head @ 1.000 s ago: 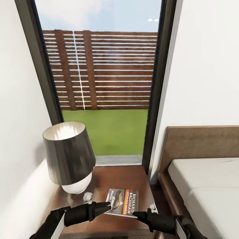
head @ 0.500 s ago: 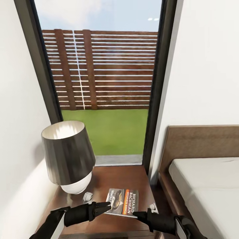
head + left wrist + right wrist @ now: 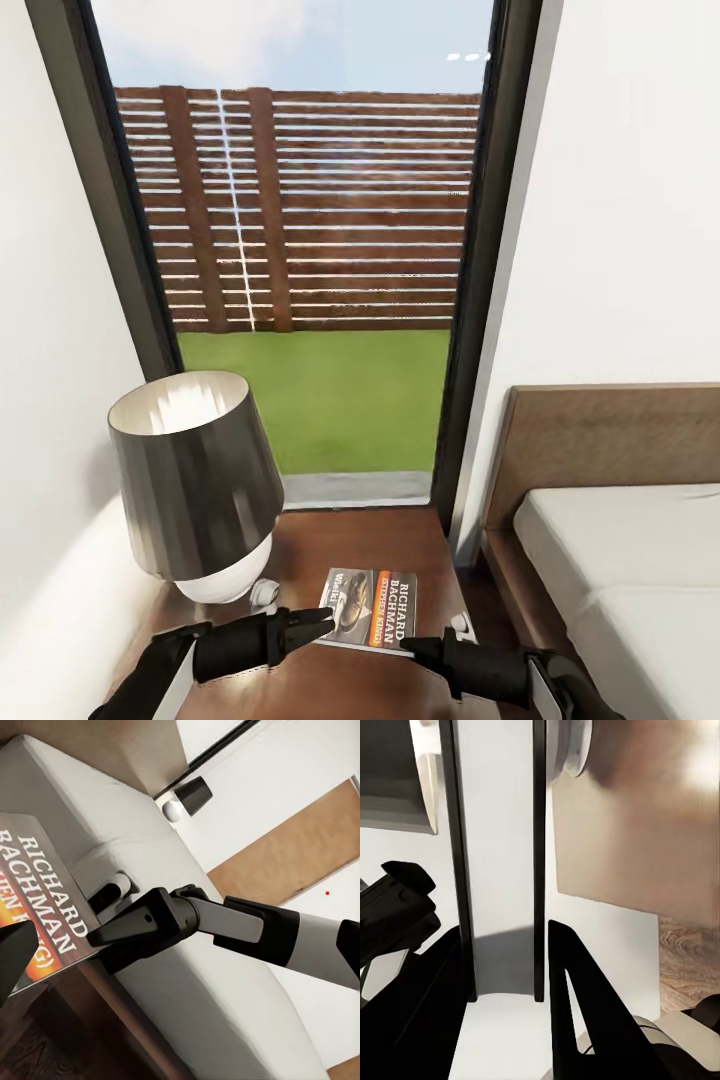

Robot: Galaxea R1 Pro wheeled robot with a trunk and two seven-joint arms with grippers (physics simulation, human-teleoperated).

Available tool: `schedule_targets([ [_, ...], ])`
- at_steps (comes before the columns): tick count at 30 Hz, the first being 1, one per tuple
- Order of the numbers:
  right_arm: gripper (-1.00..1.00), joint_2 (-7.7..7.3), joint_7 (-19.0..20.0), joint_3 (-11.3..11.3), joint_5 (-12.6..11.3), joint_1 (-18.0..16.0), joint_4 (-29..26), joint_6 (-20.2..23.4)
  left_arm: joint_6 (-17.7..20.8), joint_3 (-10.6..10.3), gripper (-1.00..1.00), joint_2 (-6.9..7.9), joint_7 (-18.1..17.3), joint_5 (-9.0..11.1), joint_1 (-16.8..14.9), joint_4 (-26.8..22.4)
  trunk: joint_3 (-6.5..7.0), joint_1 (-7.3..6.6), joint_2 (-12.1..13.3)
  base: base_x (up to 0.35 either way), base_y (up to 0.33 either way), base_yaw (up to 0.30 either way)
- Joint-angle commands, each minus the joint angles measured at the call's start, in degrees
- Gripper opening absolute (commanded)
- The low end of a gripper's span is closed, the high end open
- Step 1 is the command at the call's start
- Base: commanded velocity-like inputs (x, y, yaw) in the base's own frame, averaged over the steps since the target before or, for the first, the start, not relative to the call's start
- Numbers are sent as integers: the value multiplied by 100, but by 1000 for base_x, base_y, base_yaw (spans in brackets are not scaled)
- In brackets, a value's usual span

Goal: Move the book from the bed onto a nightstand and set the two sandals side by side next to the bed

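Book held up above the nightstand worktop — right gripper holding it, left beside it.

Left gripper (image 3: 322,622) and right gripper (image 3: 412,648) flank the book's (image 3: 372,608) near edge, the right's fingers (image 3: 577,979) closed on it, the left's spread and empty — book flat, long axis crosswise; lamp (image 3: 195,490) left, bed (image 3: 620,560) right.

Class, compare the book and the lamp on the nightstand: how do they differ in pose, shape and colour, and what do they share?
The book is held flat, cover up; the lamp stands upright. The book is thin and rectangular; the lamp is tall, with a flared round shade on a rounded white base. The book's dark cover carries an orange band and white lettering; the lamp's shade is plain dark grey. Both are at the nightstand, the book held above it, the lamp on it to the book's left in the head view.
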Motion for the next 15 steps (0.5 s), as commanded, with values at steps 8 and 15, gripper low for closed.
schedule_targets([
  [8, -100, 3, 21, -26, 16, -4, -1, 49, 54, -11, 100, 2, -14, 17, -1, 0, -6, 1, -2, 52, 0, 0],
  [15, -100, 3, 21, -26, 16, -4, -1, 49, 54, -12, 100, 2, -14, 17, -1, 0, -131, 155, -283, 1, 0, 0],
])
